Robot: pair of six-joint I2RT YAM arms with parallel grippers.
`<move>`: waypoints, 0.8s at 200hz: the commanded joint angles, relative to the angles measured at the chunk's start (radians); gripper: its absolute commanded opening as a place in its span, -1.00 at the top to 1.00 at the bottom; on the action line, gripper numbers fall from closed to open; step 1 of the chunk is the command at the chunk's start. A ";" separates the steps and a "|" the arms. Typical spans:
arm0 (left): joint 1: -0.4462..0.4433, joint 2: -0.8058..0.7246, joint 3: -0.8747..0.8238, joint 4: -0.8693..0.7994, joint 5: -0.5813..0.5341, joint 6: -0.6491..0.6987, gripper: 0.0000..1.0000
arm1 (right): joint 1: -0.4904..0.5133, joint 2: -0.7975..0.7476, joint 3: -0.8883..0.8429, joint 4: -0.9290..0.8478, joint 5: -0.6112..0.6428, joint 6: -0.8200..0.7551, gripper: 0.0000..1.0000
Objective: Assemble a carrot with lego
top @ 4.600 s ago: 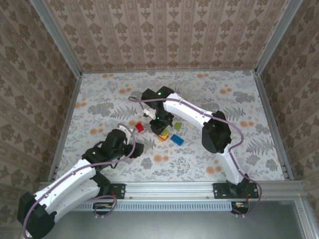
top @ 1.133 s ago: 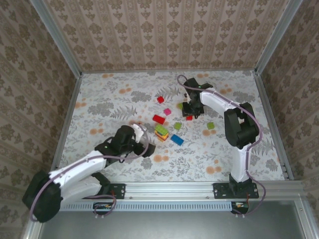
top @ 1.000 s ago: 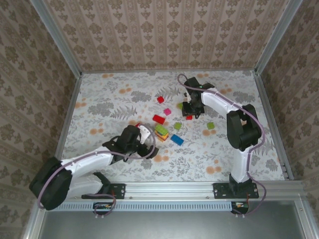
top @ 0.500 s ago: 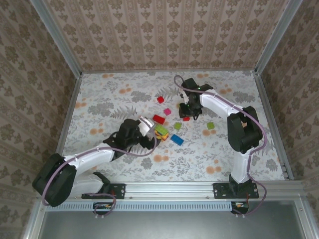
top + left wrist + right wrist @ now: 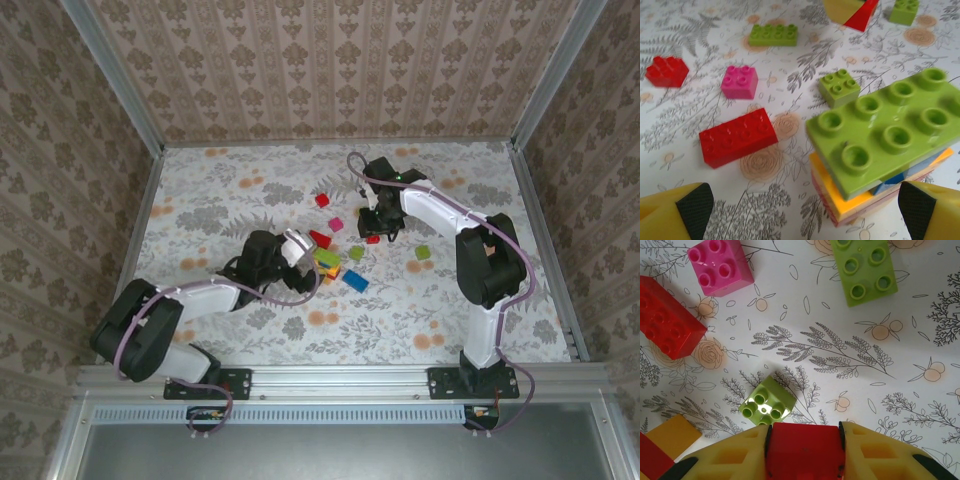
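A lego stack (image 5: pixel 885 135) with a green plate on top and orange, blue and red layers beneath stands mid-table (image 5: pixel 326 262). My left gripper (image 5: pixel 802 222) is open, its fingertips (image 5: pixel 690 207) wide apart just short of the stack, which is nearer the right finger; the gripper (image 5: pixel 310 262) sits to the stack's left. My right gripper (image 5: pixel 805 440) is shut on a red brick (image 5: pixel 805 452), held just above the table (image 5: pixel 372 238). A small green brick (image 5: pixel 767 406) lies right in front of it.
Loose bricks lie around: a long red one (image 5: pixel 737 137), a magenta one (image 5: pixel 740 82), a small red one (image 5: pixel 667 71), a long green one (image 5: pixel 773 35), a blue one (image 5: pixel 355 281) and a green one (image 5: pixel 422 253). Metal rails edge the table (image 5: pixel 200 200).
My left arm has reached forward and right until its open gripper is at the stack. My right gripper, still holding the red brick, has moved right.
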 commanded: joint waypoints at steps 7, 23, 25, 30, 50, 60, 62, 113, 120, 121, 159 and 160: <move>0.008 0.023 -0.008 0.121 0.126 0.050 -0.98 | 0.006 -0.037 -0.012 -0.028 -0.022 -0.021 0.31; 0.008 0.046 -0.007 0.138 0.172 0.057 -0.97 | 0.008 -0.033 -0.013 -0.028 -0.028 -0.024 0.31; 0.008 0.049 -0.007 0.140 0.174 0.057 -0.97 | 0.008 -0.032 -0.012 -0.027 -0.028 -0.024 0.31; 0.008 0.055 -0.006 0.144 0.180 0.060 -0.97 | 0.008 -0.031 -0.011 -0.027 -0.028 -0.025 0.31; 0.008 0.072 -0.006 0.160 0.201 0.065 -0.96 | 0.010 -0.028 -0.005 -0.034 -0.027 -0.026 0.32; 0.008 0.074 -0.005 0.158 0.211 0.066 -0.95 | 0.011 -0.028 -0.006 -0.036 -0.025 -0.027 0.32; 0.007 0.074 -0.004 0.159 0.215 0.067 -0.95 | 0.011 -0.029 -0.006 -0.036 -0.024 -0.028 0.32; 0.008 0.047 -0.032 0.178 0.256 0.058 -0.80 | 0.018 -0.040 -0.007 -0.050 -0.014 -0.024 0.34; 0.007 0.050 -0.033 0.178 0.264 0.058 -0.80 | 0.019 -0.042 -0.006 -0.052 -0.012 -0.024 0.35; 0.007 0.050 -0.032 0.178 0.265 0.058 -0.80 | 0.019 -0.042 -0.006 -0.052 -0.012 -0.024 0.35; 0.007 0.065 -0.029 0.183 0.277 0.059 -0.62 | 0.025 -0.046 -0.006 -0.059 -0.005 -0.021 0.34; 0.007 0.065 -0.029 0.183 0.276 0.060 -0.61 | 0.025 -0.046 -0.006 -0.059 -0.005 -0.021 0.34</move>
